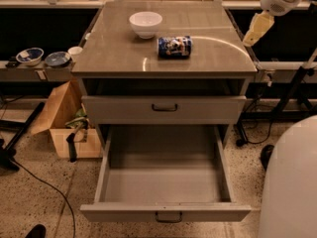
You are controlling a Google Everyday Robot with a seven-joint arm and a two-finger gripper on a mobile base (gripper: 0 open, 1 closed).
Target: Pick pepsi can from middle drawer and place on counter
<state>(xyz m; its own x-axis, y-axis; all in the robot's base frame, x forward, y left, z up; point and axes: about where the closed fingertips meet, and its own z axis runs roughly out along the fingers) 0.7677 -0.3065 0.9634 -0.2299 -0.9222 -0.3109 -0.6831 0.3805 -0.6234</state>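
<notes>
Can: the pepsi can (pixel 174 47) lay on its side on the counter (pixel 124 58), right of centre at about mid-depth, its ends facing the left and right edges.
Neighbour: a white bowl (pixel 145 24) stood toward the back edge, just left of the can, apart from it.
Drawer: the middle drawer (pixel 163 185) was pulled out, floor bare. The drawer front above it (pixel 163 109) was closed.
Gripper: the gripper (pixel 256 29) hung in the air beyond the counter's right edge, nearer the front right corner, well apart from the can. Nothing was seen in it. Whether it was apart or together, cannot tell.
Stage, judged: the can looked delivered, so what remained was getting the arm clear.
Doing it well: keep the gripper high and outside the right edge, with no sweep back across the top.
Risk, judged: lying as it did, a knocked can would likely roll toward the front or back edge. The front edge hung over the open drawer.
Check: confirm the can sat at rest before calling it done.
</notes>
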